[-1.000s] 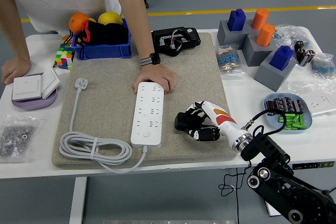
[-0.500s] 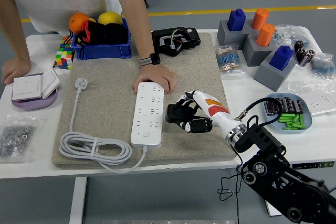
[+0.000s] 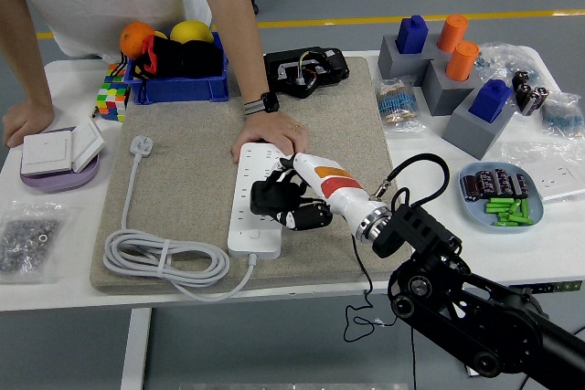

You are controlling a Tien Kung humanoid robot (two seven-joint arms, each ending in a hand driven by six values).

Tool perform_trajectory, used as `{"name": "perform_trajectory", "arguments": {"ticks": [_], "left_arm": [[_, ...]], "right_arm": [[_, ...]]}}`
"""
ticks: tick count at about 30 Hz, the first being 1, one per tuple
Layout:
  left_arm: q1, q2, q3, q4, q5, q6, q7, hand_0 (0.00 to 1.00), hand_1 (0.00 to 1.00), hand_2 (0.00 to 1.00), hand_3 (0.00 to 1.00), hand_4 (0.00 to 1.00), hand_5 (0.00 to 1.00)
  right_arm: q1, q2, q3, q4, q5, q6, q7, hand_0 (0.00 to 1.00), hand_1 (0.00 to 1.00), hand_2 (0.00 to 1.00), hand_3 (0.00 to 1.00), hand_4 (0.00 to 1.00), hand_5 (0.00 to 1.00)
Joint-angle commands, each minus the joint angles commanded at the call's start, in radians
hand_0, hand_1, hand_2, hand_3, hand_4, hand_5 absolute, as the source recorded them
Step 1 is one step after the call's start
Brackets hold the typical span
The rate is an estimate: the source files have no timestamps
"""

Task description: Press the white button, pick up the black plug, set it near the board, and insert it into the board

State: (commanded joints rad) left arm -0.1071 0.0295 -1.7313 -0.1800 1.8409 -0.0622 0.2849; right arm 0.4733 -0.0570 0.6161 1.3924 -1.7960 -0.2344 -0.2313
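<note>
Right hand [image 3: 285,203]: fingers curled, holding a black plug, over the power strip's [image 3: 249,210] right side
Power strip: flat on the grey mat [image 3: 366,125]
Person's hand [image 3: 268,139]: resting on the strip's far end
Plug [image 3: 140,145]: white, on the mat, far left

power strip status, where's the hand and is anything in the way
Right hand over power strip, fingers curled, black plug held. Left arm out of view. Person's hand pins the strip's far end. Black plug visible.
</note>
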Motion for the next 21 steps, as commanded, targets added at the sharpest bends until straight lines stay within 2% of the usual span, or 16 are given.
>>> {"name": "perform_trajectory", "arguments": {"ticks": [8, 21], "left_arm": [[0.001, 0.002, 0.002, 0.000, 0.003, -0.001, 0.002, 0.623, 0.630, 0.636, 0.696, 0.557, 0.394], [0.002, 0.004, 0.003, 0.000, 0.008, -0.003, 0.002, 0.624, 0.631, 0.636, 0.697, 0.558, 0.396]], "right_arm": [[0.019, 0.015, -0.038, -0.043, 0.002, 0.004, -0.017, 0.407, 0.395, 0.431, 0.522, 0.786, 0.002], [0.030, 0.027, -0.039, -0.078, -0.004, 0.005, -0.018, 0.405, 0.393, 0.430, 0.530, 0.784, 0.002]]}}
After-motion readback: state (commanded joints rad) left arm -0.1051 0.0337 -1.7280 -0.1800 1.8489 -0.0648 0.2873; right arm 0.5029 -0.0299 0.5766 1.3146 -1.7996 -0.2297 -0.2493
